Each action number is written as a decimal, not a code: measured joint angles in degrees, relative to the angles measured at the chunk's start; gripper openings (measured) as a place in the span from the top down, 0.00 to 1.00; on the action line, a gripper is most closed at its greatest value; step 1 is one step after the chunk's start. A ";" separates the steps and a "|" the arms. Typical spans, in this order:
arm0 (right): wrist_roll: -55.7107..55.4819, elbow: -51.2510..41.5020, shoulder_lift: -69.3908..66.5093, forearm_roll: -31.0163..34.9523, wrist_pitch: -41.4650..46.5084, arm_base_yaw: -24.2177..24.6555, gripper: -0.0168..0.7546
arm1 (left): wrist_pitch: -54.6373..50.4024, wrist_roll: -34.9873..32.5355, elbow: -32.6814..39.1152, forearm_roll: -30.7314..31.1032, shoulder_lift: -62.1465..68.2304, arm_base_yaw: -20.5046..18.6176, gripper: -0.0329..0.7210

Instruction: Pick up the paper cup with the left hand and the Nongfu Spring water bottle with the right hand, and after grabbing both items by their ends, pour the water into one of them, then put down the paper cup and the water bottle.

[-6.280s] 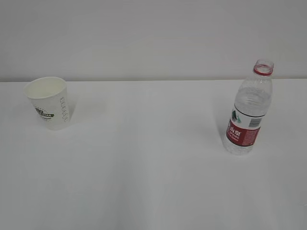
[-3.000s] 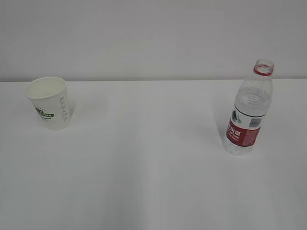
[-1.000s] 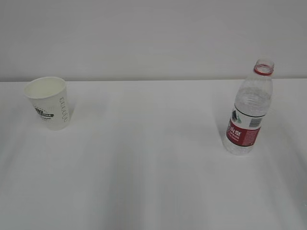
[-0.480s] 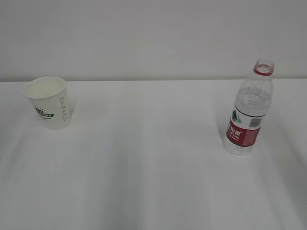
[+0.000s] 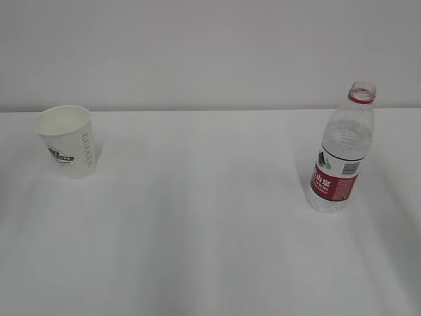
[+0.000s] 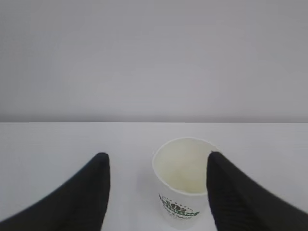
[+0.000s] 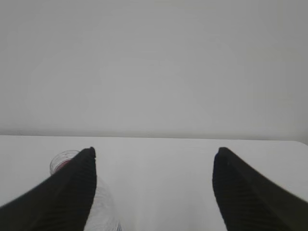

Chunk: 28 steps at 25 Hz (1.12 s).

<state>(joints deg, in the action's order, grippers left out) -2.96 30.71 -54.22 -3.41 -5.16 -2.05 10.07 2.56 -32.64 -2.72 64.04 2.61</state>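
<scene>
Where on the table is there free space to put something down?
The widest bare patch of the table lies between the paper cup and the water bottle; the whole front strip is also free. Nothing is crowded; only the far-left and right spots are taken.

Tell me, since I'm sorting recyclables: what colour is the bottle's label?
Red and white, clearest in the exterior view: the Nongfu Spring water bottle.

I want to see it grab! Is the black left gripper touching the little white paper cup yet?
Apart. In the left wrist view the black left gripper stands open; the white paper cup sits beyond its fingertips, between them, nearer the right finger, with white table showing between.
</scene>
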 joint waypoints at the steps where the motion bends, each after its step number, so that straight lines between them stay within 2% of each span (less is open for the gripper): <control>1: 0.00 0.00 -0.40 0.00 0.00 0.00 0.24 | 0.68 0.00 0.00 0.00 0.73 0.00 0.34; 6: 0.00 0.00 -2.98 0.00 -1.32 0.00 0.24 | 5.36 0.00 0.00 0.00 4.33 0.00 0.35; 10: -1.61 -3.25 -6.88 0.00 -12.64 0.00 0.24 | 10.43 0.00 1.05 0.00 7.10 0.08 0.36; 15: -4.67 -7.82 -13.29 -0.79 -24.00 0.00 0.24 | 21.60 0.00 6.99 -0.10 9.45 0.08 0.37; 22: -6.20 -8.57 -21.62 -10.76 -30.24 0.00 0.24 | 29.58 1.26 11.82 -0.01 14.70 0.08 0.37; 28: -6.89 -8.61 -25.34 -12.76 -32.57 0.00 0.24 | 37.47 4.64 12.19 4.70 23.51 0.08 0.37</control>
<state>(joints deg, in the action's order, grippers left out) -9.85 22.11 -79.56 -16.17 -37.72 -2.05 47.54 7.20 -20.44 1.98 87.55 2.69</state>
